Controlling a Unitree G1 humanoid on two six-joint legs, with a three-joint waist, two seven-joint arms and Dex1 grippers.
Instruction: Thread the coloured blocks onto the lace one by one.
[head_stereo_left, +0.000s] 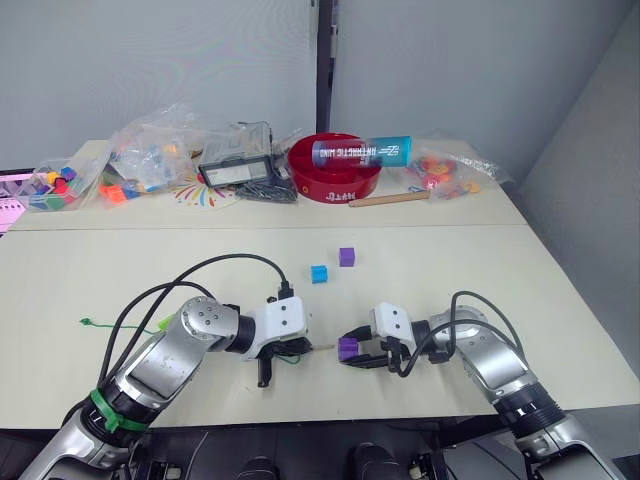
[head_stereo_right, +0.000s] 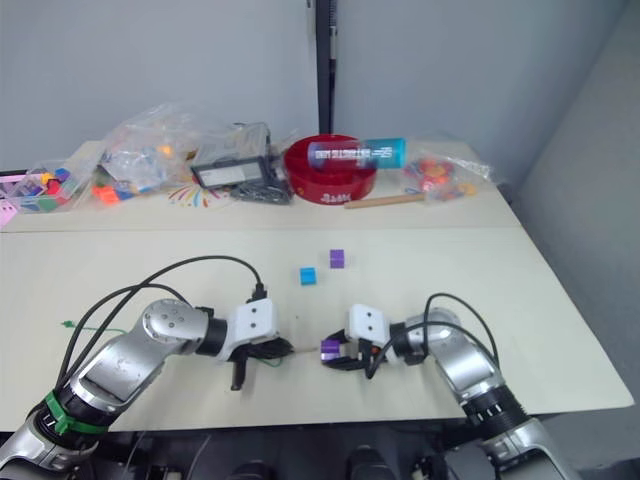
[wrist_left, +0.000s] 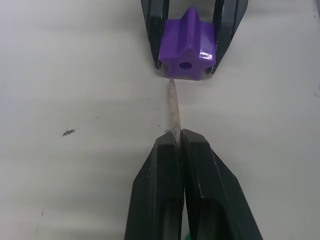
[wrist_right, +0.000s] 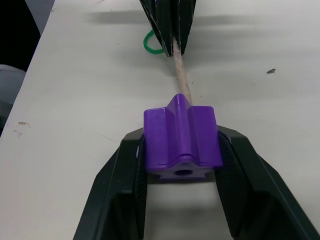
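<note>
Gripping a purple block (wrist_right: 181, 141) between its two fingers, the right hand (head_stereo_left: 352, 352) holds it low over the front half of the table (head_stereo_left: 480, 260), its hole facing the left hand (wrist_left: 177, 150). That hand's fingers are pressed together on the pale stiff tip (wrist_left: 173, 111) of the green lace (wrist_right: 149, 44), which points straight at the block and reaches its near face just below the hole. A loop of lace shows beside the left fingers, and its far end (head_stereo_left: 88, 322) lies well to the left. A sky blue block (head_stereo_left: 319, 273) and a second purple block (head_stereo_left: 346, 256) sit farther back, mid-table, near each other.
</note>
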